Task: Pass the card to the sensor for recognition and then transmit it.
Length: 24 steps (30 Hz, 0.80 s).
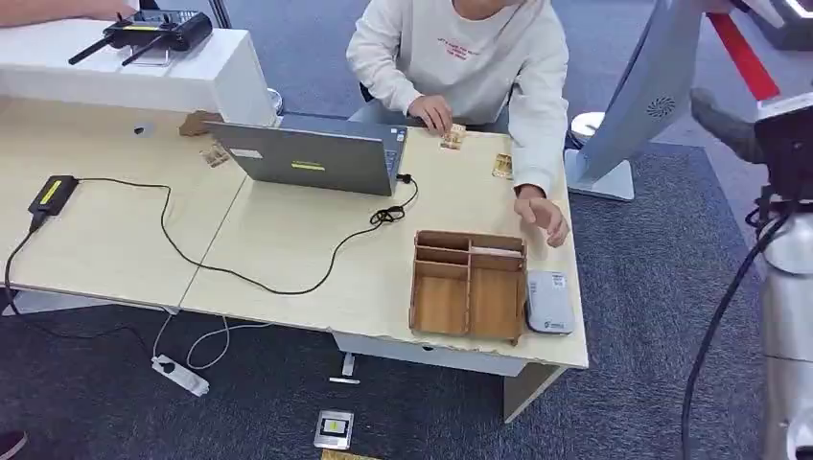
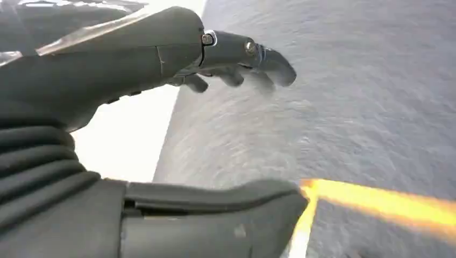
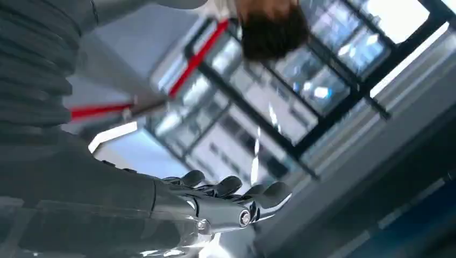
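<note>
Pale wooden table [image 1: 288, 249] carries grey card reader [image 1: 549, 303] beside wooden tray [image 1: 468, 284]; left hand [image 2: 161, 123] and right hand [image 3: 177, 209] released, empty, no card yet.

Sensor [image 1: 549, 302] just R of tray [image 1: 468, 284], laptop [image 1: 312, 155] behind-L on desk [image 1: 288, 240].

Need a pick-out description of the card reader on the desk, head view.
Start at the light wooden desk and go to the corner nearest the robot's right. There, a brown wooden divided tray sits; the card reader lies beside it at the desk edge, the only small grey-white box.
</note>
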Each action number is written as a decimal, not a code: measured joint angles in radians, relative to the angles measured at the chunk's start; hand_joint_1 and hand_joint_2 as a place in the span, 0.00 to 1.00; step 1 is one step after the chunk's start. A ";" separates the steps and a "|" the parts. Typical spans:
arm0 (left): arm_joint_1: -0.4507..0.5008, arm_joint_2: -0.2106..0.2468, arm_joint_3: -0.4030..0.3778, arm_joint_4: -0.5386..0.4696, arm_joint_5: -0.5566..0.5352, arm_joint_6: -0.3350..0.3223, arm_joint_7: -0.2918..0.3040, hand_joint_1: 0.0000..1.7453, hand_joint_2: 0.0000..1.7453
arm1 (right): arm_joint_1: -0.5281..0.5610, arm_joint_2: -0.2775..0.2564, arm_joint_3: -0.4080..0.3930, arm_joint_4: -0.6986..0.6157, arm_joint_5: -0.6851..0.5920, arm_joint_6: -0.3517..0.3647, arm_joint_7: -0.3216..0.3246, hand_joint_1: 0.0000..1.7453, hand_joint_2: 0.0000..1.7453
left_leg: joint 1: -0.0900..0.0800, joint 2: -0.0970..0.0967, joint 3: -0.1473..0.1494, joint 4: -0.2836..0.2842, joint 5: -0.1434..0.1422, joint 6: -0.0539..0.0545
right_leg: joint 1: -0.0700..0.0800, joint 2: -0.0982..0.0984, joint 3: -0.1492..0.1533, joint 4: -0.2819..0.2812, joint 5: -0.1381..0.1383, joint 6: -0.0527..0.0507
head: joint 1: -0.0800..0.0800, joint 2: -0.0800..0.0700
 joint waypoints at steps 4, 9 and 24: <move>0.079 -0.116 0.150 -0.343 -0.235 -0.330 0.000 0.00 0.00 | -0.064 -0.019 -0.008 0.101 0.119 -0.143 -0.047 0.00 1.00 | -0.001 -0.008 0.000 0.000 0.002 0.003 | 0.000 -0.008 0.003 0.000 0.000 0.003 | -0.001 0.000; 0.171 -0.027 0.203 -0.756 0.162 -0.482 -0.002 0.00 1.00 | -0.170 -0.033 -0.044 0.243 0.329 -0.252 -0.084 0.00 1.00 | 0.004 -0.010 0.000 0.000 0.004 0.001 | 0.002 -0.008 0.002 0.002 0.001 0.000 | 0.000 0.000; -0.345 0.889 -0.380 -1.508 0.515 -0.599 -0.616 0.00 1.00 | -0.259 0.063 -0.407 0.545 0.797 -0.256 0.053 0.00 1.00 | 0.008 -0.012 -0.004 -0.002 0.011 -0.009 | 0.008 -0.010 -0.004 0.006 0.003 -0.006 | -0.002 0.000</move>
